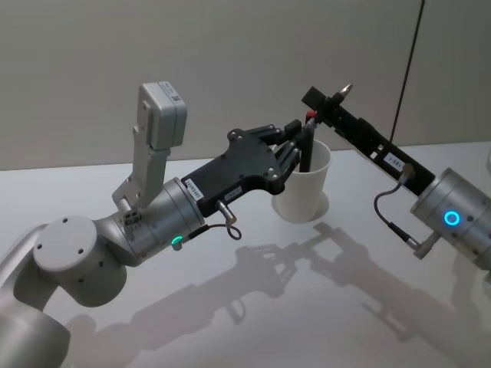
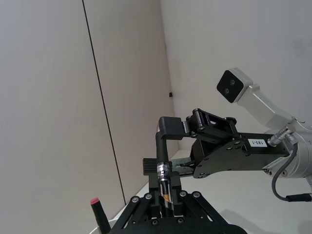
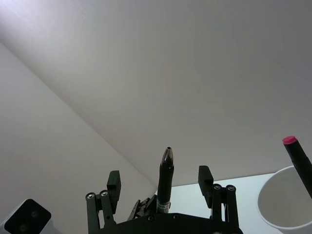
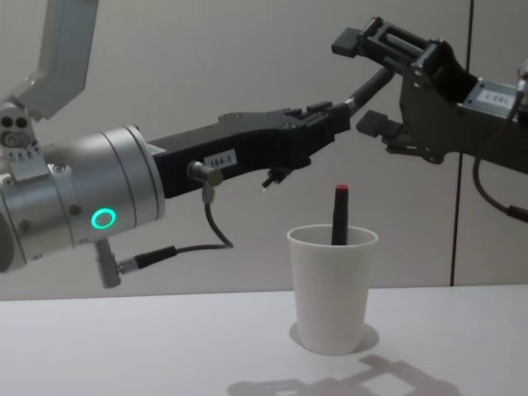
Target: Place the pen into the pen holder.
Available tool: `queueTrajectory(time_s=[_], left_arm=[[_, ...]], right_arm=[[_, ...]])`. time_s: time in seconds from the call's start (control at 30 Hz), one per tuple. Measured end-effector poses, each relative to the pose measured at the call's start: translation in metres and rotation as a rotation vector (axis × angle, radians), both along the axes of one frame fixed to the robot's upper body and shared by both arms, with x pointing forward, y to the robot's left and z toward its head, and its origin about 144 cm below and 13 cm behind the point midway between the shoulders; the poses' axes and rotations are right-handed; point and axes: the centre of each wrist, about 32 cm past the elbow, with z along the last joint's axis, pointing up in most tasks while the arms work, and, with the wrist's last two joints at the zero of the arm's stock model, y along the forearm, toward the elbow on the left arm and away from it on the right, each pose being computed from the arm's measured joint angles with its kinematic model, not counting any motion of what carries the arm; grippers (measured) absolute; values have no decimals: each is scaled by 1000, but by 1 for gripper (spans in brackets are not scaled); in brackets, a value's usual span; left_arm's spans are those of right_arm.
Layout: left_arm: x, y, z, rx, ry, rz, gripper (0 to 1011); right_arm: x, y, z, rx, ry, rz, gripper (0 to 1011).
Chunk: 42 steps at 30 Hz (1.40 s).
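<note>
Mid-task, above a pale surface [image 4: 124, 346]. The pen holder [image 4: 332, 285], a white paper cup, stands upright near the middle of the chest view. A red-capped marker [image 4: 339, 214] already leans inside it.

The pen [image 3: 165, 178], dark with a silvery tip, is in the air at about 12 o'clock from the cup, tilted up towards 2 o'clock. It is not in the cup yet. The left end effector [image 4: 330, 115] reaches in from 9 o'clock and is closed on the pen's lower end. The right end effector [image 4: 367, 81] comes in from 2 o'clock with its fingers spread wide, one on each side of the shaft and clear of it.

This looks like a transfer between the two arms, or the carry just before insertion — which one is unclear. The next move calls for one firm grip. The pen then needs tipping nearly upright over the cup's mouth and lowering beside the marker without knocking the light cup.
</note>
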Motion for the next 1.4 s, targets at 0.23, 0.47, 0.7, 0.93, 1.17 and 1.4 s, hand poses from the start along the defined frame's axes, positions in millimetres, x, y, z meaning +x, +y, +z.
queueTrajectory(time_s=[0.23,0.47,0.7,0.93,1.17,1.4], left_arm=[[0,0,0,0,0,0,138],[0,0,0,0,0,0,136],[0,0,0,0,0,0,138],[0,0,0,0,0,0,136],[0,0,0,0,0,0,136],[0,0,0,0,0,0,136]], right_arm=[[0,0,0,-1,1,-4,1001],[0,0,0,-1,2,-6,981],[-1,1,0,0,2,-7,813],[-1,1,0,0,2,-7,633],[-1,1,0,0,2,-7,404],[-1,1,0,0,2,-8,146]])
